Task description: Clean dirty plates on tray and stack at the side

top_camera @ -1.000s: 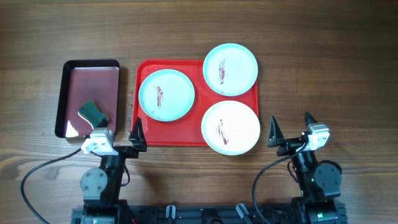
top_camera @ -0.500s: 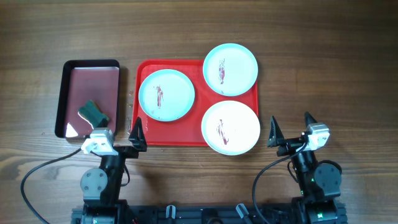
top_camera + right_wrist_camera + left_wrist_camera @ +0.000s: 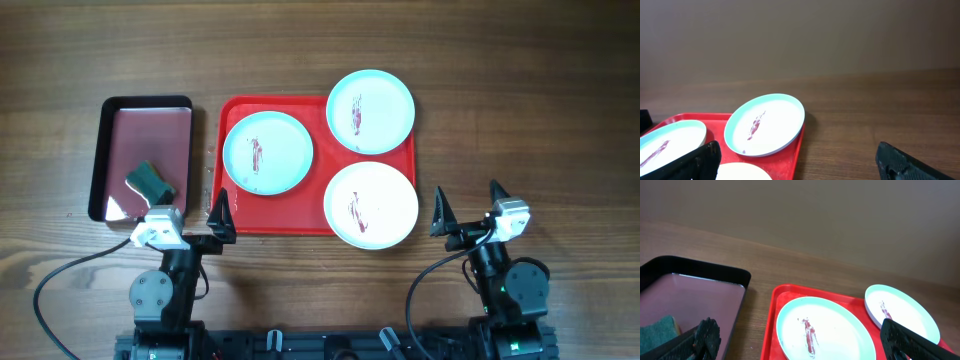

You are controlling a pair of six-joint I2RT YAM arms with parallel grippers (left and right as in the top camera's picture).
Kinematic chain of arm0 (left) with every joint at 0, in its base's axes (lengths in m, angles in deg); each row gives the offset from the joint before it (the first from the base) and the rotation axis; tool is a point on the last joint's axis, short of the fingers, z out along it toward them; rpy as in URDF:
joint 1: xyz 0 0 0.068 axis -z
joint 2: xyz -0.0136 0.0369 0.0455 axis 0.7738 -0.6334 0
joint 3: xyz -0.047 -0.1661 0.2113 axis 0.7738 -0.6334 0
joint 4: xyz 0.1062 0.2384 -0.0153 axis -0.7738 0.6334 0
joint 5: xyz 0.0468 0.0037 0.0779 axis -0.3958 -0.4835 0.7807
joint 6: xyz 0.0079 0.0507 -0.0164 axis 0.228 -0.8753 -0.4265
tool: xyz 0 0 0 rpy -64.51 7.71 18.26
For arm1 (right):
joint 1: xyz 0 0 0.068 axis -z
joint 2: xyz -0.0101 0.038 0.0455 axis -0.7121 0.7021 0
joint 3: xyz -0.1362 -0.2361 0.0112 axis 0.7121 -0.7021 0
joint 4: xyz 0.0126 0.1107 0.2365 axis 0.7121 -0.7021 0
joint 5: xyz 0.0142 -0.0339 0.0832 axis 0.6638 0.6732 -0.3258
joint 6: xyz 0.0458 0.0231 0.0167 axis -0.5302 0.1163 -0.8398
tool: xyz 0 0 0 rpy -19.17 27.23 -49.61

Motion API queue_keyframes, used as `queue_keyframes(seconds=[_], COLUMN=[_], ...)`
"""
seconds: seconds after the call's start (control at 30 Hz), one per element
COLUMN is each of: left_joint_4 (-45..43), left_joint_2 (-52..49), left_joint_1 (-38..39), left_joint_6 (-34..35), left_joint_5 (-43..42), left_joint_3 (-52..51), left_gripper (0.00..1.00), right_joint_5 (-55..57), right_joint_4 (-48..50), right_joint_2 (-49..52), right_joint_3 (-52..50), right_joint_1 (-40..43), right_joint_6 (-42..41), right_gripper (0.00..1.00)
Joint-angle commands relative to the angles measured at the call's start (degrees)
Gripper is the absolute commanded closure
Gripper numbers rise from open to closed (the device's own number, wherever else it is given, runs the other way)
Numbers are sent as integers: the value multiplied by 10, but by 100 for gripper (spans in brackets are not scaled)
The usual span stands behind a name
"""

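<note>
A red tray (image 3: 310,220) lies mid-table with three smeared plates on it. One turquoise plate (image 3: 268,152) is at its left, another turquoise plate (image 3: 371,111) at the back right overhanging the rim, and a white plate (image 3: 371,205) at the front right. My left gripper (image 3: 190,205) is open and empty near the tray's front left corner. My right gripper (image 3: 468,206) is open and empty above bare wood right of the tray. The left wrist view shows the left plate (image 3: 820,332) between my left fingers (image 3: 802,340). The right wrist view shows the back plate (image 3: 765,125) ahead of my right fingers (image 3: 805,162).
A smaller black-rimmed tray (image 3: 108,150) stands left of the red one, holding a green sponge (image 3: 150,181), which also shows in the left wrist view (image 3: 657,335). Bare wooden table surrounds both trays.
</note>
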Motion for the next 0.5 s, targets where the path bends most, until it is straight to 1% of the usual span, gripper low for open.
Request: queue_keyframes(seconds=[0.0,0.47], left_joint_4=[0,-5], left_joint_2=[5,4], left_joint_1=[-3,-3], left_joint_6=[-13,-14], left_joint_5=[-9,-9], left_joint_3=[-4,-4], left_gripper=[0,0], right_joint_5=[-9,-9], right_joint_4=[1,6], right_joint_2=[0,0], right_joint_3=[-1,0], right_joint_1=[2,2], right_joint_6=[-16,-14], right_gripper=[0,0])
